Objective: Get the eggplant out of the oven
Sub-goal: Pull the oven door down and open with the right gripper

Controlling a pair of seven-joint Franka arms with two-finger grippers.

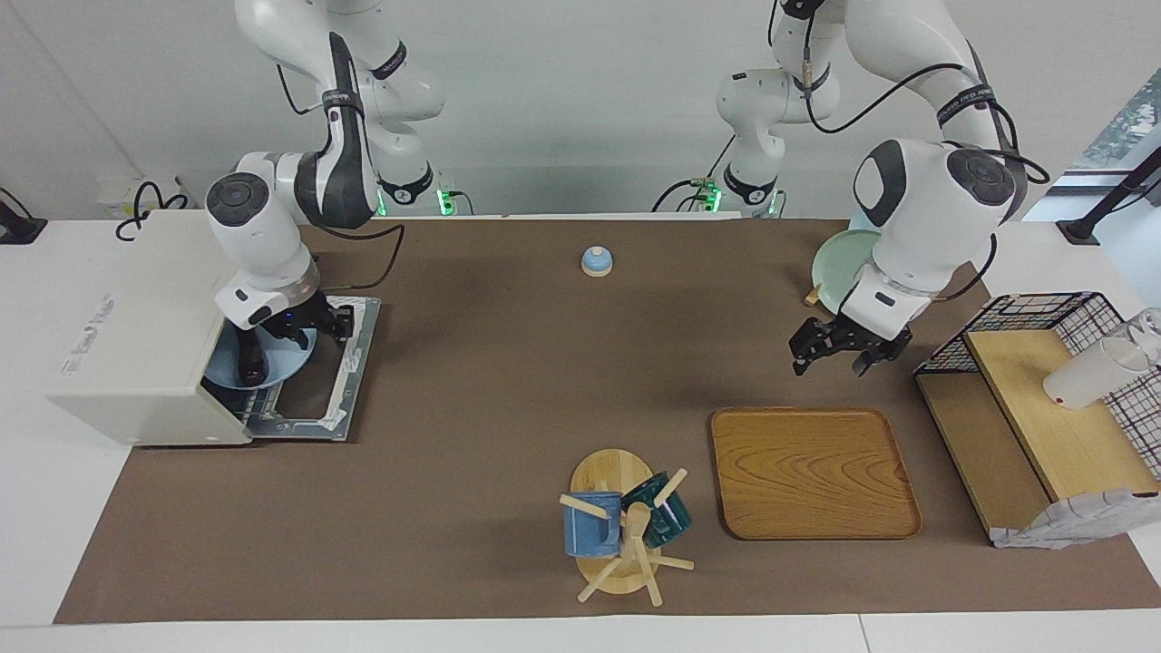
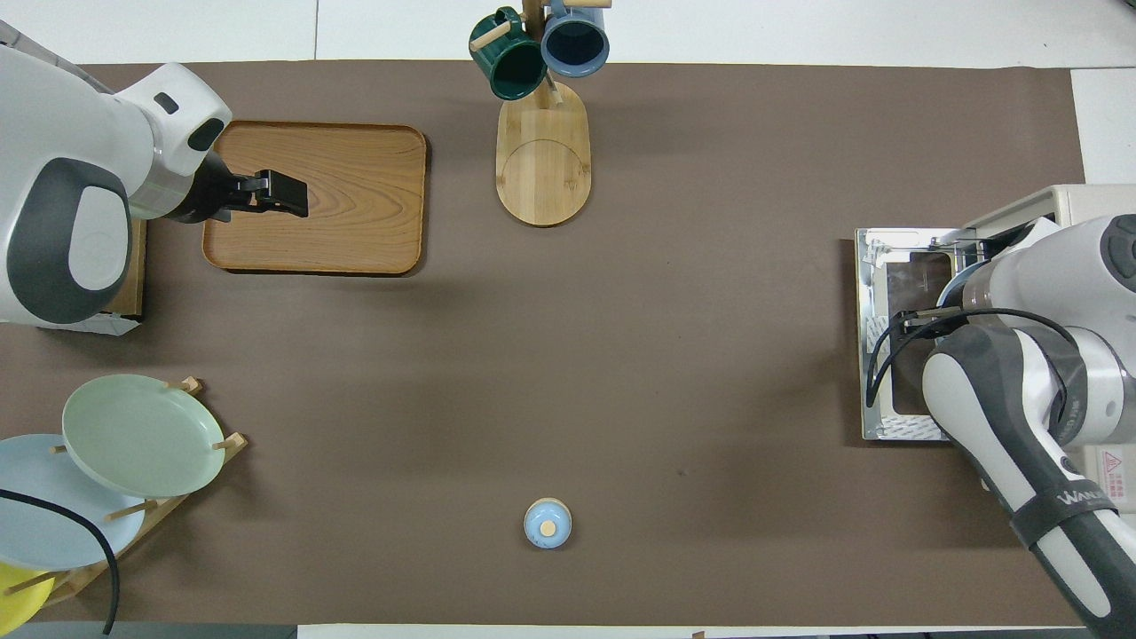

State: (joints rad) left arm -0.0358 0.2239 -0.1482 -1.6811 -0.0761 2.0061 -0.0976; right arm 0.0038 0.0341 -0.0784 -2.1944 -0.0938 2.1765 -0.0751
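The off-white oven point(image 1: 136, 345) stands at the right arm's end of the table, its door point(image 1: 349, 363) folded down flat. A blue plate point(image 1: 281, 367) sits in the oven's mouth and sticks partly out over the door. The dark eggplant point(image 1: 252, 358) lies on it. My right gripper point(image 1: 290, 331) is low at the oven's mouth, right over the plate and the eggplant. In the overhead view the right arm hides most of the plate, and only its blue rim shows. My left gripper point(image 1: 839, 352) waits open and empty over the wooden tray.
A wooden tray point(image 1: 812, 472) and a mug tree point(image 1: 621, 521) with two mugs stand far from the robots. A small blue bell point(image 1: 596, 261) is nearer the robots. A plate rack point(image 2: 133, 444) and a wire-and-wood shelf point(image 1: 1043, 408) holding a white cup stand at the left arm's end.
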